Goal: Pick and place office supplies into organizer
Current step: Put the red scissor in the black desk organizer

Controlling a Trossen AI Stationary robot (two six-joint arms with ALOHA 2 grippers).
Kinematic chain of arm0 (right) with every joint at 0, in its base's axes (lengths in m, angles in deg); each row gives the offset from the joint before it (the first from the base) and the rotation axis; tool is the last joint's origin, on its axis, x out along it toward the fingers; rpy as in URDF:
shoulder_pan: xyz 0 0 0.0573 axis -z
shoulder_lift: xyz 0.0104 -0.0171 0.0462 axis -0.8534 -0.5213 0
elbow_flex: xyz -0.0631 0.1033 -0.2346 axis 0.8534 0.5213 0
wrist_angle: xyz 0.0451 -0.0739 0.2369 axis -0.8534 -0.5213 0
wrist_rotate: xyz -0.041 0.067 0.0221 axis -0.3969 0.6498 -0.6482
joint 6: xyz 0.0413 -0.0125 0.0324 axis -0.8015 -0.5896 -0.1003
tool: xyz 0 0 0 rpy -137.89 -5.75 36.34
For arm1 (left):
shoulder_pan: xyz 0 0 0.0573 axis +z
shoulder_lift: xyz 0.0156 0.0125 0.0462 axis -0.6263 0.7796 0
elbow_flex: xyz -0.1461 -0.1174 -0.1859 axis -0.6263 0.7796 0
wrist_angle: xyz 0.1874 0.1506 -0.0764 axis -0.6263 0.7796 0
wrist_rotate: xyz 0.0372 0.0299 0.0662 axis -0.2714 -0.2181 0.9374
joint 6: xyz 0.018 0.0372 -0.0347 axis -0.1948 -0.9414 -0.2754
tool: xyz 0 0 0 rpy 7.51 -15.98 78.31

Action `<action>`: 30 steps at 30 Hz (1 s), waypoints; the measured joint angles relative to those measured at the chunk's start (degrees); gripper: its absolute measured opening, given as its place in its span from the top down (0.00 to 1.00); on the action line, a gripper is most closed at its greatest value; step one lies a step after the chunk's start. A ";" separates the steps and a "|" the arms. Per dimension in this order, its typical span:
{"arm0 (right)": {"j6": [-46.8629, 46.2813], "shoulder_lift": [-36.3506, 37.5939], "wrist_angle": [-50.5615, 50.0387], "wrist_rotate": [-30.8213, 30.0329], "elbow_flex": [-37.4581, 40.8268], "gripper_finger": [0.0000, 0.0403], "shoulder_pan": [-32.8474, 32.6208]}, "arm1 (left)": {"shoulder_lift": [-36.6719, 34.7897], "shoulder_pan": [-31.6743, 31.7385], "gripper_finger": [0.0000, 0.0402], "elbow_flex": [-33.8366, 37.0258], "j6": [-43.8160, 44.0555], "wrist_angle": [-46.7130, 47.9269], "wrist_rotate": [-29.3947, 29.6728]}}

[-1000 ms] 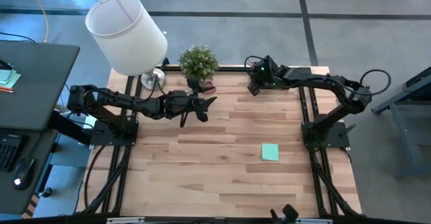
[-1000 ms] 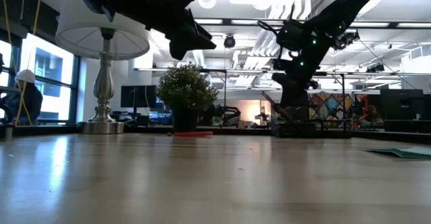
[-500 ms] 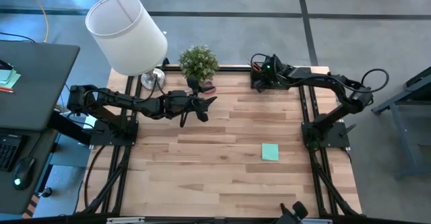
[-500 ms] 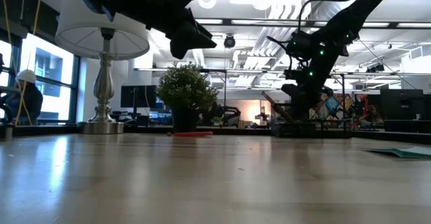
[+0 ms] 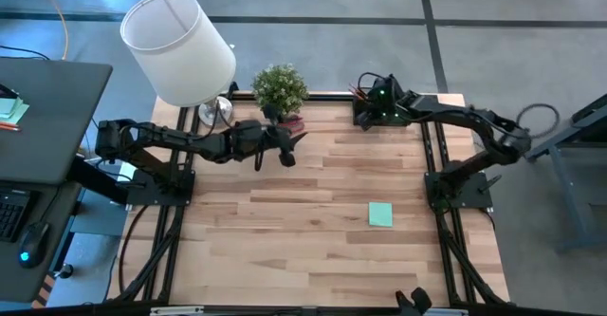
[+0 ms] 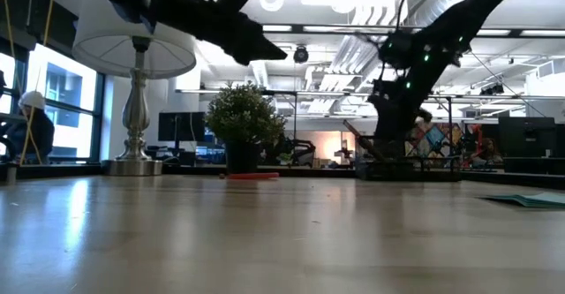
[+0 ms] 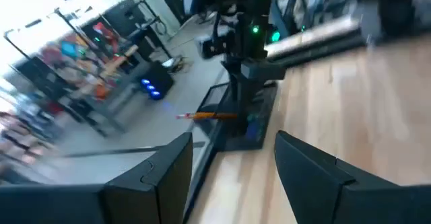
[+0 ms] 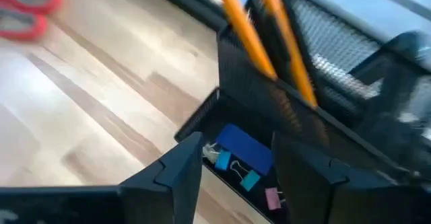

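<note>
The right gripper hovers just above the black mesh organizer at the upper right of the overhead frame, its fingers parted and nothing visible between them. Its wrist camera shows two orange pencils standing tilted in the tall mesh compartment, while the low front compartment holds a blue piece, small teal clips and a purple clip. The left gripper hangs in the air near the small potted plant at upper centre, its fingers spread and empty. Red-handled scissors lie on the wooden table beside the plant's pot, and the mint-green sticky-note pad sits well apart at lower right, both not yet in the organizer. The risk from here appears to lie with the pencils: the right gripper sits close to them, and a careless lift could catch their leaning tips and tip them out or drag the light tray. The left arm, reaching for the scissors, could brush the plant or the lamp nearby.
</note>
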 joint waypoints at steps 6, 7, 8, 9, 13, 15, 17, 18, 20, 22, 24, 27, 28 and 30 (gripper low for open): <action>-0.96 10.25 -0.77 -0.02 0.00 0.59 -3.99 | -0.07 2.54 0.51 0.01 10.23 -3.41 -9.78; -0.93 11.60 -0.81 -0.37 0.00 0.59 -5.08 | -0.07 2.59 0.51 0.02 11.63 -3.84 -10.80; -0.57 12.88 -0.85 -0.83 0.00 0.60 -6.25 | -0.07 2.62 0.51 -0.01 12.81 -4.32 -11.15; -0.06 14.04 -0.69 -1.34 0.00 0.60 -7.48 | -0.07 2.64 0.51 -0.01 13.52 -4.80 -11.14; 2.70 16.20 0.13 -3.05 0.00 0.62 -11.53 | -0.07 2.53 0.51 -0.01 14.45 -5.09 -10.71; 4.11 16.19 0.56 -2.89 0.00 0.63 -12.84 | -0.07 2.53 0.51 -0.01 14.71 -4.91 -10.69; 5.38 15.64 1.49 -2.77 0.00 0.64 -13.75 | -0.16 2.53 0.51 -0.01 14.95 -4.74 -10.69; 5.92 15.20 1.77 -2.79 0.00 0.64 -14.19 | -0.54 2.53 0.51 0.00 15.19 -4.12 -10.69; 7.07 14.43 1.74 -2.77 0.00 0.64 -14.67 | -1.38 2.53 0.51 -0.01 15.32 -3.77 -10.67; 7.99 13.81 1.81 -2.59 0.00 0.64 -14.80 | -2.70 2.53 0.51 -0.01 15.52 -2.28 -10.65; 8.12 13.37 1.82 -2.62 0.00 0.64 -14.75 | -4.03 2.53 0.51 -0.01 15.76 -1.15 -10.60; 8.13 13.30 2.13 -2.64 0.00 0.64 -14.71 | -5.58 2.53 0.51 -0.01 15.86 0.24 -10.54; 8.11 13.30 2.31 -2.64 0.00 0.65 -14.69 | -5.82 2.53 0.51 -0.01 15.89 0.63 -10.54; 8.11 13.30 2.67 -2.62 0.00 0.65 -14.69 | -5.88 2.53 0.51 -0.01 15.96 0.95 -10.54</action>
